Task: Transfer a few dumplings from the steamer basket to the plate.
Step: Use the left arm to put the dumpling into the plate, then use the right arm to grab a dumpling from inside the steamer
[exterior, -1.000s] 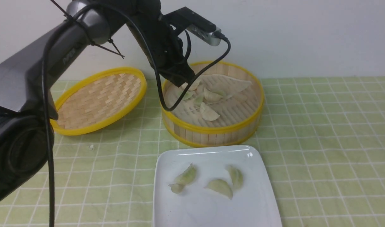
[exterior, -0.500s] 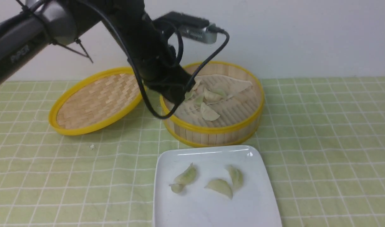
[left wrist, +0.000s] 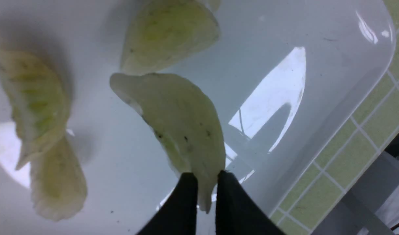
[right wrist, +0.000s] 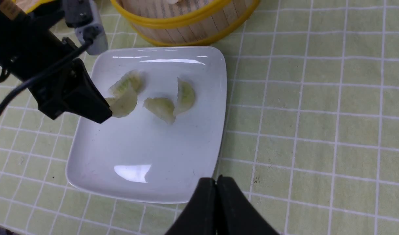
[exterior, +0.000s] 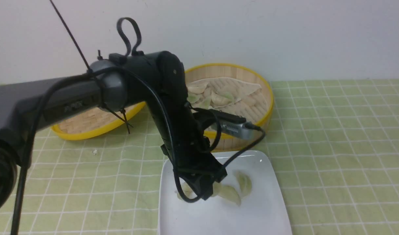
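Left gripper (left wrist: pixel 206 178): fingertips clenched on the narrow tail end of one pale dumpling (left wrist: pixel 183 124), which hangs from them over the left half of the white plate (exterior: pixel 268 209). Whether its free end already touches the glaze cannot be told. Other dumplings (right wrist: pixel 161 109) lie close beside it on the plate. The skin looks thin, moist and pliant, so the piece is judged light, soft, slightly sticky and easy to tear. A gentle hold across the pleated ridge or a firm end therefore suits it better than a squeeze on the filled belly, and it may cling to a finger pad on release. The glossy plate is hard and probably slippery. Just beyond its far edge stands the steamer basket (exterior: pixel 238 70), with more dumplings (exterior: pixel 219 98) clustered on its paper liner (exterior: pixel 241 86). The woven lid (exterior: pixel 76 124) lies at the far left. The right gripper (right wrist: pixel 215 182), fingers pressed together with nothing between them, is held above the cloth near the plate's edge. Everything rests on a green checked tablecloth (exterior: pixel 333 137) before a plain white wall (exterior: pixel 284 32).
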Available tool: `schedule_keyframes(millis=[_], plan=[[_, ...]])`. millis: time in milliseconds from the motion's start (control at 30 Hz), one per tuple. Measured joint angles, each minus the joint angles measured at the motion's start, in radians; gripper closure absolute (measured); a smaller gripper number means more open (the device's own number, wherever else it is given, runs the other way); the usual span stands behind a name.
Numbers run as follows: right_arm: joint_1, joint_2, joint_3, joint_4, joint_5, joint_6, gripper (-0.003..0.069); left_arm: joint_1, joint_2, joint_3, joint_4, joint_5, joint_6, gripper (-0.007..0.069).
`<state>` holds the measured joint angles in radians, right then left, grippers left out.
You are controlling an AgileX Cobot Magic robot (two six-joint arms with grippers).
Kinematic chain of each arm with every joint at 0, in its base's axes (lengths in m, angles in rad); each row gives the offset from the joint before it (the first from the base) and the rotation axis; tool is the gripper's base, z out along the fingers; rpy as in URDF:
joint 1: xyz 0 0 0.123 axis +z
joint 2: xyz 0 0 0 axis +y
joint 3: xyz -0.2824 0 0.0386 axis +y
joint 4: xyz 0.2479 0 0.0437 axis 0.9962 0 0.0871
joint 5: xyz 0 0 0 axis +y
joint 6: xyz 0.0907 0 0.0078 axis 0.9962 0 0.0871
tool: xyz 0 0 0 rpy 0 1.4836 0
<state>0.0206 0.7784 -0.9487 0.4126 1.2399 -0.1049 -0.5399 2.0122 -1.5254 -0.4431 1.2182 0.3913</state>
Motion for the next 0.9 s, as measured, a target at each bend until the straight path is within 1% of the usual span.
schedule_keyframes(millis=[33,100,267,333,367,433,500,533,567,600,667,700,733,767,800,900], plan=[[0.0,0.0,0.0,0.0,-0.001,0.0,0.0669,-0.002,0.0,0.0,0.001,0.0,0.0,0.0566],[0.0,0.0,0.0,0.0,-0.006,0.0,0.0669,-0.017,0.004,0.0,0.023,-0.001,-0.001,0.0526],[0.0,0.026,-0.014,0.013,-0.042,0.0,0.0669,-0.022,0.004,0.0,0.037,-0.001,-0.012,0.0339],[0.0,0.069,-0.039,0.032,-0.04,-0.003,0.0669,-0.022,0.004,-0.001,0.047,-0.002,-0.016,0.0278],[0.0,0.095,-0.055,0.05,-0.039,-0.01,0.0669,-0.022,0.004,-0.002,0.056,-0.002,-0.02,0.0257],[0.0,0.158,-0.103,0.084,-0.034,-0.049,0.0669,-0.022,0.0,-0.007,0.08,-0.002,-0.044,0.025],[0.0,0.249,-0.162,0.131,-0.028,-0.112,0.0669,-0.018,-0.02,-0.009,0.126,-0.002,-0.097,0.0288],[0.0,0.3,-0.204,0.154,-0.018,-0.142,0.0669,-0.013,-0.039,-0.009,0.15,-0.002,-0.128,0.0329],[0.005,0.382,-0.255,0.179,-0.003,-0.167,0.0669,-0.003,-0.076,-0.008,0.183,-0.002,-0.165,0.0405],[0.008,0.413,-0.277,0.181,-0.001,-0.173,0.0669,0.002,-0.095,-0.007,0.189,-0.002,-0.179,0.0442],[0.041,0.513,-0.348,0.172,0.001,-0.189,0.0669,0.019,-0.174,0.005,0.21,-0.002,-0.208,0.0557],[0.055,0.533,-0.368,0.162,0.001,-0.19,0.0669,0.024,-0.201,0.012,0.214,-0.003,-0.212,0.0578],[0.094,0.607,-0.413,0.134,0.001,-0.191,0.0669,0.029,-0.268,0.031,0.215,-0.003,-0.218,0.0608],[0.111,0.625,-0.431,0.121,0.001,-0.191,0.0669,0.03,-0.297,0.042,0.215,-0.003,-0.22,0.0615],[0.15,0.687,-0.467,0.091,-0.003,-0.19,0.0669,0.03,-0.348,0.062,0.214,-0.001,-0.224,0.0622],[0.211,0.797,-0.551,0.048,-0.038,-0.173,0.0668,0.03,-0.505,0.135,0.205,0.007,-0.247,0.0631]])
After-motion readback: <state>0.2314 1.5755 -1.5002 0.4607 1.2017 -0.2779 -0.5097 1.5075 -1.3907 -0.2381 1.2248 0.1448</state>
